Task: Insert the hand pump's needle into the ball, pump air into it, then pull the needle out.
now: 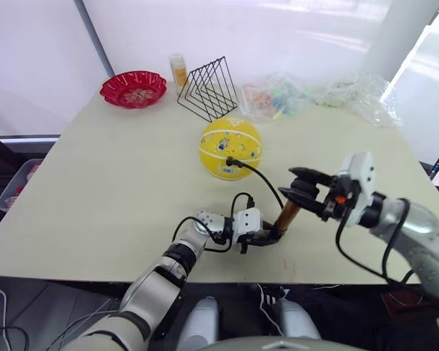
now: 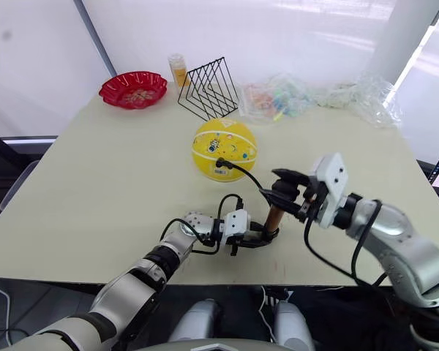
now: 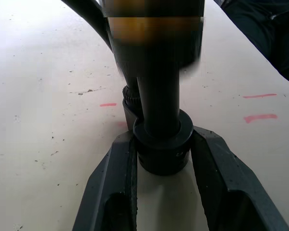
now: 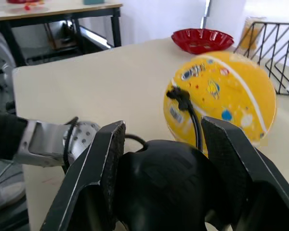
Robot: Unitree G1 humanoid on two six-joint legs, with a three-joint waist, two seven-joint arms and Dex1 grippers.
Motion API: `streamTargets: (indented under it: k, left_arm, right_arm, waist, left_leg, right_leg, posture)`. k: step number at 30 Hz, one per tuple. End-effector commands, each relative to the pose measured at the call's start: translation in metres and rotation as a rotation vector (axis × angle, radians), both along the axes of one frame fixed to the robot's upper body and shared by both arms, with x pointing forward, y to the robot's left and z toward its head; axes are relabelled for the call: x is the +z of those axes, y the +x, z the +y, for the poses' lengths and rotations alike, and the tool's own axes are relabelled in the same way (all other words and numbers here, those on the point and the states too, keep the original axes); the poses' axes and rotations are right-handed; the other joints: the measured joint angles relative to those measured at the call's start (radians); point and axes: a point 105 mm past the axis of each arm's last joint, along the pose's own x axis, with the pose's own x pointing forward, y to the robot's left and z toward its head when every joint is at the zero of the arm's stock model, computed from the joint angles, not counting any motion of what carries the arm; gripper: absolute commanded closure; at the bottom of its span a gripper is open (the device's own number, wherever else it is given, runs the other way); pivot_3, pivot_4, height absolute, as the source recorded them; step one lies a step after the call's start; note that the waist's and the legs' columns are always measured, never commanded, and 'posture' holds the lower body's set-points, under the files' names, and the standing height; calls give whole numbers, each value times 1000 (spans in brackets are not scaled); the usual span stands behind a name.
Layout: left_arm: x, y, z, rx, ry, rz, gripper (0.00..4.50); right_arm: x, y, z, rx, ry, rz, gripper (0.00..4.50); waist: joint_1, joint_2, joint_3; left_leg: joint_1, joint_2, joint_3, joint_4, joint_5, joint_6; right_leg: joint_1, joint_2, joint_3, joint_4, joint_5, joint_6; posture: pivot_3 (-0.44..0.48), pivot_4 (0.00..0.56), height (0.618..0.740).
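The ball [image 1: 230, 148] sits round and yellow near the middle of the pale counter [image 1: 117, 190], with white seam lines and small printed stickers on its skin. A thin black hose [image 1: 260, 178] runs from a small black fitting pressed against the ball's near side, where the needle itself is too small to make out, and curves down to the near part of the counter. There the hand pump [image 1: 286, 216] stands tilted, its gold tube leaning up toward the right. The left gripper [image 1: 260, 238] lies low on the counter at the pump's foot, and the left wrist view shows its two black fingers [image 3: 116, 183] clamped on the pump's black lower end cap, one on each side, with short red marks on the counter surface beyond. The right gripper [image 1: 301, 191] comes in from the right at the pump's upper end; in the right wrist view its fingers [image 4: 102, 168] close on the rounded black handle [image 4: 166, 187], touching it on both sides, with the ball and hose fitting just beyond. Along the far edge stand a red bowl [image 1: 133, 88], a small amber bottle [image 1: 178, 72], a black wire rack [image 1: 208, 89] and crumpled clear plastic bags [image 1: 318, 95].
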Motion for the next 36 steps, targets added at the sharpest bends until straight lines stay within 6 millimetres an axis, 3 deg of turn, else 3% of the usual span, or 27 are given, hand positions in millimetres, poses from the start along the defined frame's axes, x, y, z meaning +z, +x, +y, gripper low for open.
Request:
streamTargets:
  k: [1, 9, 16, 17, 28, 36]
  left_arm:
    - [-49, -15, 45, 90, 203, 159, 3387]
    - [-45, -13, 42, 98, 175, 166, 3387]
    - [-33, -6, 36, 123, 101, 162, 125]
    - [-30, -4, 36, 123, 84, 155, 17]
    - [5, -8, 37, 81, -93, 118, 0]
    - [50, -21, 68, 58, -211, 80, 0]
  right_arm:
    - [-47, -4, 3, 13, -46, 177, 2494]
    - [-63, -5, 4, 10, -43, 199, 2494]
    - [-58, -4, 4, 3, -19, 170, 2494]
    - [-55, -4, 3, 2, -18, 161, 2494]
    - [-33, -5, -9, -25, -22, 86, 2495]
    - [-17, -3, -16, -39, -31, 37, 2495]
  waist:
    - [-2, 0, 0]
    - [-6, 1, -1]
    - [-15, 6, -2]
    - [-15, 7, -2]
    - [-14, 18, 8]
    - [2, 25, 18]
  left_leg:
    - [0, 0, 0, 0, 0, 0]
    - [0, 0, -1, 0, 0, 0]
    - [0, -1, -2, -1, 0, 0]
    - [0, -1, -2, -2, 0, 0]
    - [-2, -3, 4, -4, 0, 0]
    - [-9, -5, 4, -1, 0, 0]
  right_leg:
    - [0, 0, 0, 0, 0, 0]
    - [0, 1, -1, 0, 0, 0]
    - [0, 1, -1, 1, 1, 1]
    - [0, 2, -1, 1, 1, 2]
    - [-3, 3, -1, 1, 1, 1]
    - [-8, 2, 0, 1, 1, 1]
  posture:
    - [0, 150, 737]
    - [0, 150, 737]
    - [0, 150, 737]
    - [0, 150, 737]
    - [0, 150, 737]
    - [0, 150, 737]
